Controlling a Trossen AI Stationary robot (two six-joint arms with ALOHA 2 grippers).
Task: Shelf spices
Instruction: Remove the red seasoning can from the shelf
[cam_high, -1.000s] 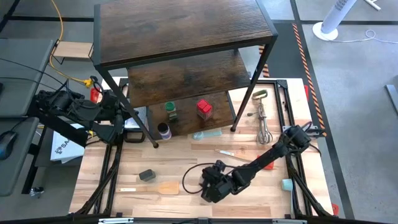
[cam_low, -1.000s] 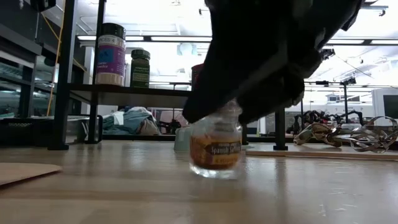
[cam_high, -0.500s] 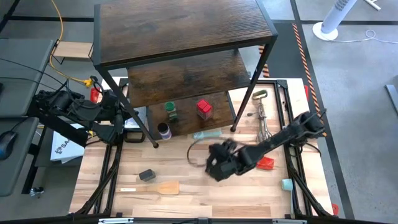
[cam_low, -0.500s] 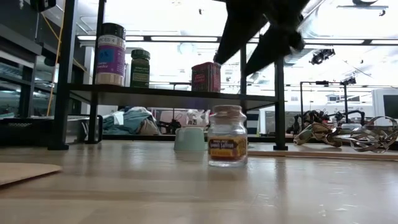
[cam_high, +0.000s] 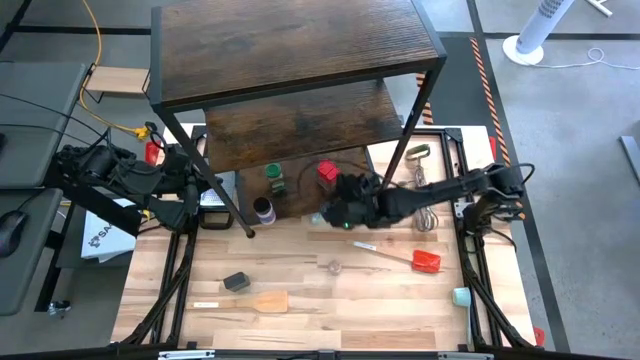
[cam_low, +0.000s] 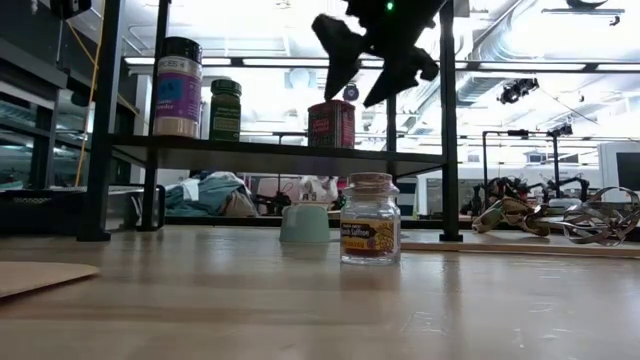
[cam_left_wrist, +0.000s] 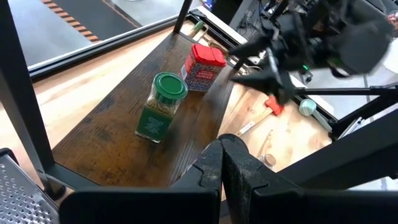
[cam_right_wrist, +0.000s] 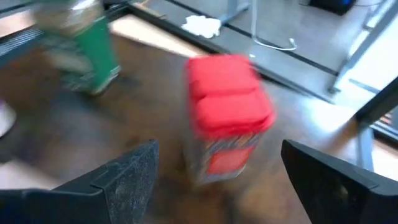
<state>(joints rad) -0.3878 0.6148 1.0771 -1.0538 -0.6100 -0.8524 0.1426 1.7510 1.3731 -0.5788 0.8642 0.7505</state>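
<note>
right gripper (cam_high: 345, 213) mid-table, fingers spread wide; left arm parked at left edge.

Robotics lab, strip lights (cam_low: 300, 62), cabled benches (cam_low: 520, 195)

The pale wooden table (cam_high: 300, 320) is seen carrying the dark shelf (cam_high: 290, 50), a tiny jar (cam_high: 334, 266), a red spatula (cam_high: 425, 261) and a whisk (cam_high: 424, 205). On the shelf's bottom board, a green-lidded jar (cam_high: 274, 177) and a red jar (cam_high: 327, 174) are stood.

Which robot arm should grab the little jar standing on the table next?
The right. Its open claw hangs by the shelf, nearer the little jar on the table. The left claw waits off at the table's left edge.
</note>
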